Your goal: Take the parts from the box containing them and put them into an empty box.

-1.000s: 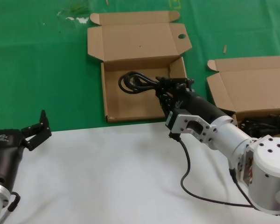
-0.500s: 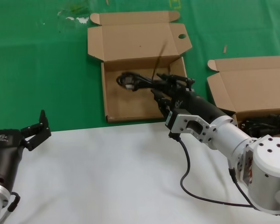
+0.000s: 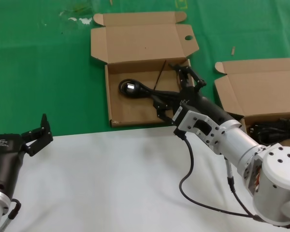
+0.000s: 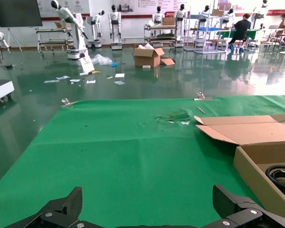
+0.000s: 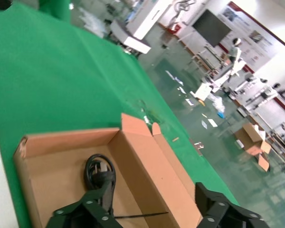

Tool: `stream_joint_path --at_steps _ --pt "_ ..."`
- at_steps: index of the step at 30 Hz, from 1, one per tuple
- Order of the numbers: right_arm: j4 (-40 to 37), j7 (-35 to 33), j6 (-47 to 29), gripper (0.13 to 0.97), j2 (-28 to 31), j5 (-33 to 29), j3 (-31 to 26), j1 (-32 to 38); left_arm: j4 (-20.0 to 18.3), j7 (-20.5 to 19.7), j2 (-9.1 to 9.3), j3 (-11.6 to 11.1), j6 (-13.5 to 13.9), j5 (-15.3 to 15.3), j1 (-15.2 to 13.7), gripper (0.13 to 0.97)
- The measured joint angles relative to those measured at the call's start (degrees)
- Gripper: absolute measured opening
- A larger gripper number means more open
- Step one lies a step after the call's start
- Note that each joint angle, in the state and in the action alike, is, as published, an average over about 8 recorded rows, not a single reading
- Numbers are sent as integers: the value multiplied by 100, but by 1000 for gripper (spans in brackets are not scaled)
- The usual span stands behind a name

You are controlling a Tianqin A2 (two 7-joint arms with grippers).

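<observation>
Green cloth covers the far part of our table (image 3: 38, 63), white cloth the near part. Nearest us, our left pincer (image 3: 36, 134) idles at the white edge with its fingers spread and nothing between them. Our right arm reaches forward, bent at the wrist, and its right pincer (image 3: 176, 87) hangs spread wide and empty over the holed box (image 3: 117, 104); a little earlier it was clamped on the power cord (image 3: 135, 89), which now lies coiled on that box's floor, pale plug face up. At the right, the source box (image 3: 261, 92) is cut off by the frame edge and our arm hides most of the remaining cords (image 3: 275, 130).
</observation>
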Motion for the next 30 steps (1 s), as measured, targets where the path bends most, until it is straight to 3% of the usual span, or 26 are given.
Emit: stream_joint_path --at_steps 14,23,30 --pt "153 1104 -301 784 -370 -686 1108 -733 0 1 0 0 0 0 0 966" --pt "252 1822 -497 906 -610 -1133 1829 -1210 0 1 0 0 0 0 0 966" --pt "330 2382 -650 948 -798 -1482 2391 -1583 0 1 0 0 0 0 0 966"
